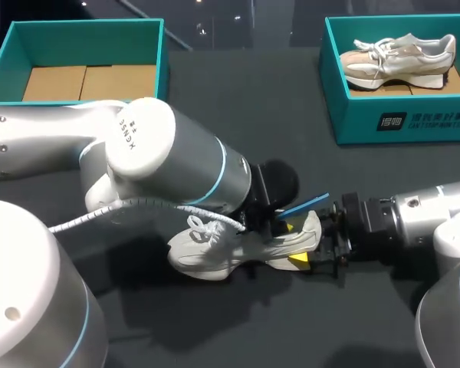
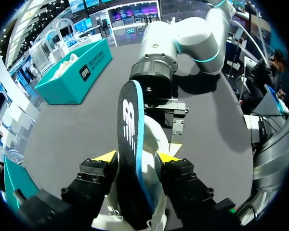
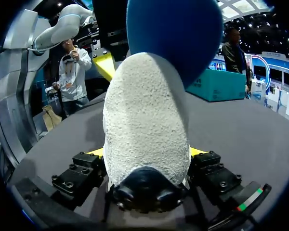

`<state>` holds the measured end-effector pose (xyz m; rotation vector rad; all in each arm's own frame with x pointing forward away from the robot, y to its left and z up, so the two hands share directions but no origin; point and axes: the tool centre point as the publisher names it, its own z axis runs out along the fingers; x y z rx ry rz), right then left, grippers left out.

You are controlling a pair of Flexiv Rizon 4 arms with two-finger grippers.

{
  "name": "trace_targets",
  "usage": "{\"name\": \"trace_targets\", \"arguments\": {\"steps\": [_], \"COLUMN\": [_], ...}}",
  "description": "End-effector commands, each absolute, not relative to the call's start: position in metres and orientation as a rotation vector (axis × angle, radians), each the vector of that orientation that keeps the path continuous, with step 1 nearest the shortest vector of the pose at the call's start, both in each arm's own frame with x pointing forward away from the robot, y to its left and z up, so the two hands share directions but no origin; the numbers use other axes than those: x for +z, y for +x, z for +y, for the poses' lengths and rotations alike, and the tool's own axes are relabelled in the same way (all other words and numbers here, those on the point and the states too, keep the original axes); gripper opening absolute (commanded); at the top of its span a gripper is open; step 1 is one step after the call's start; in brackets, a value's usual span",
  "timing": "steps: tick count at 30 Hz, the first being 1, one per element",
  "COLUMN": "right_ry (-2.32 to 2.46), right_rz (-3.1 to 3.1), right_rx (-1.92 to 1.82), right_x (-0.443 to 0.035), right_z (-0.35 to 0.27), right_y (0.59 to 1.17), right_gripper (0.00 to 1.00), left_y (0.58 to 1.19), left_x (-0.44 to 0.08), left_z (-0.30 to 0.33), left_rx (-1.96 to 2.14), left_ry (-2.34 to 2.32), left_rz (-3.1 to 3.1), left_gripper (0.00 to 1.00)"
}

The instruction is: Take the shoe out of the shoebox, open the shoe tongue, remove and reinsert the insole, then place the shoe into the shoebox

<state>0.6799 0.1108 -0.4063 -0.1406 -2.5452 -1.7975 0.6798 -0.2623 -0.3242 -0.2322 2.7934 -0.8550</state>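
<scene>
The pale lace-up sneaker [image 1: 215, 249] lies on the dark grey table [image 1: 245, 107] near me, about midway across, with its toe to my left and its heel to my right. My left gripper [image 2: 136, 157] sits over its opening, the dark blue-edged foam insole [image 2: 129, 130] upright and pinched between its fingers, and my right gripper [image 3: 145, 152] clasps the heel from both sides. Far left stands an open teal cardboard shoebox [image 1: 0, 65] with brown cardboard sheets [image 1: 88, 80] inside. Well apart at far right, a second teal shoebox [image 1: 333, 92] holds another pale sneaker [image 1: 399, 61].
</scene>
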Motion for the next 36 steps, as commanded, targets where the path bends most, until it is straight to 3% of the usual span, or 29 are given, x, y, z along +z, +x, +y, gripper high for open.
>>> {"name": "trace_targets", "arguments": {"steps": [1, 12, 14, 16, 36], "right_ry": [-0.142, -0.142, -0.142, -0.142, -0.142], "right_rz": [-2.549, -2.549, -2.549, -2.549, -2.549], "right_rx": [-1.793, -1.793, -1.793, -1.793, -1.793], "right_x": [-0.405, -0.405, -0.405, -0.405, -0.405], "right_z": [0.112, 0.112, 0.112, 0.112, 0.112], "right_y": [0.678, 0.678, 0.678, 0.678, 0.678], "right_gripper": [0.0, 0.0, 0.0, 0.0, 0.0], "left_y": [0.681, 0.695, 0.695, 0.696, 0.661], "left_x": [-0.333, -0.343, -0.344, -0.343, -0.247], "left_z": [-0.271, -0.275, -0.275, -0.275, -0.295], "left_rx": [-0.854, -0.851, -0.848, -0.852, -0.774], "left_ry": [-0.248, -0.273, -0.28, -0.28, -0.116], "left_rz": [2.764, 2.746, 2.748, 2.752, 3.088], "left_gripper": [0.49, 0.45, 0.32, 0.0, 0.0]}}
